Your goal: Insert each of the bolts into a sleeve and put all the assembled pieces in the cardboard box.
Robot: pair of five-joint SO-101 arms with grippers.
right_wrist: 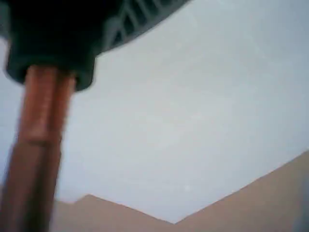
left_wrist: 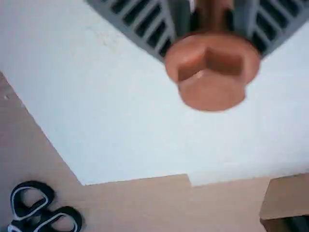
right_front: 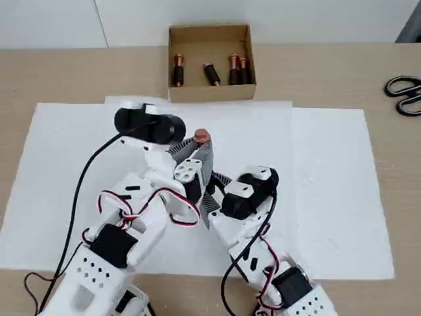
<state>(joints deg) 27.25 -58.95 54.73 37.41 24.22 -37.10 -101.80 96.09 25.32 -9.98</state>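
Note:
A copper bolt (right_front: pixel 201 136) stands over the white paper, its hex head (left_wrist: pixel 212 72) up. My left gripper (right_front: pixel 197 155) is shut on the bolt just under the head, with grey ribbed fingers (left_wrist: pixel 140 19) on both sides. My right gripper (right_front: pixel 212 189) sits close beside and below it, shut on a black sleeve (right_wrist: pixel 48 48). The bolt's threaded shaft (right_wrist: pixel 38 145) runs into that sleeve. The cardboard box (right_front: pixel 210 94) stands at the far side of the table, with several assembled pieces (right_front: pixel 178 70) lying inside.
White paper sheets (right_front: pixel 329 184) cover the middle of the wooden table (right_front: pixel 59 72). Black scissors (right_front: pixel 404 94) lie at the far right edge. Both arms' cables and bodies crowd the near middle.

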